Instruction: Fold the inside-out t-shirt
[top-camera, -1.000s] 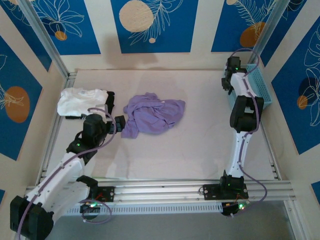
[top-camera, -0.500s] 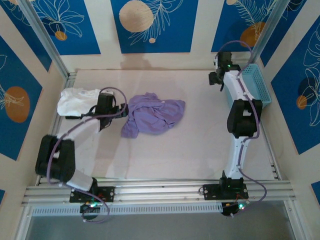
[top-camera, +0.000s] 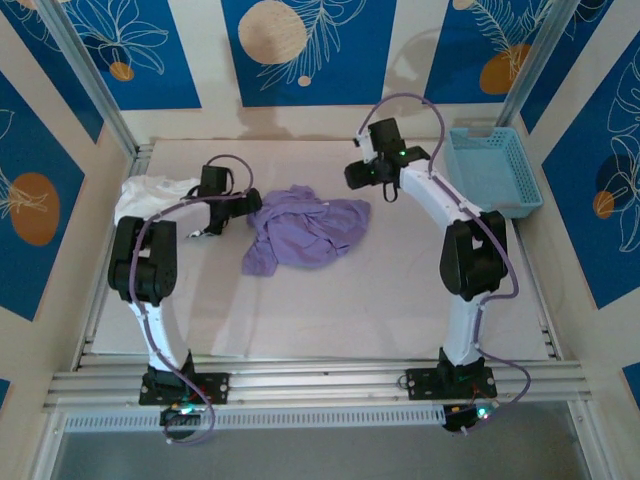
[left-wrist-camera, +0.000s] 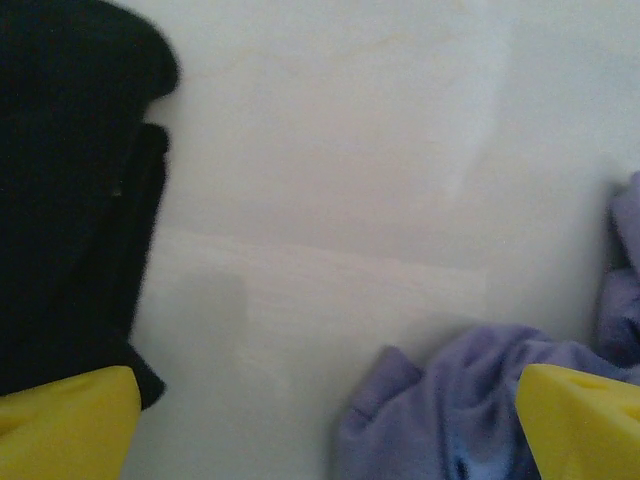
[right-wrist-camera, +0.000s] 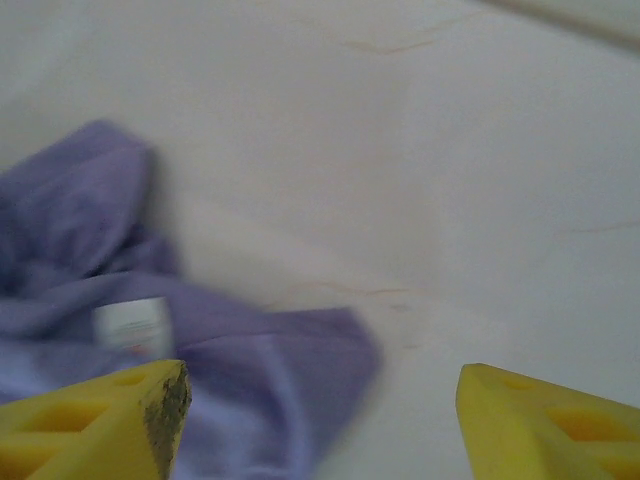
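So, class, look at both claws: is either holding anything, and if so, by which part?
Nothing is held. The left claw and right claw both stand open at the edges of the lavender t-shirt, gripping no cloth.

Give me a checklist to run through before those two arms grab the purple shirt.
1. Left fingers apart and empty: ok.
2. Right fingers apart and empty: ok.
3. T-shirt spread flat: not ok, it lies crumpled in a heap.
4. Both arms near the T-shirt: ok, one at each side of it.
5. Black cloth clear of the Left fingers: cannot tell, it lies right beside one.
6. Label showing, so the T-shirt is inside out: ok.
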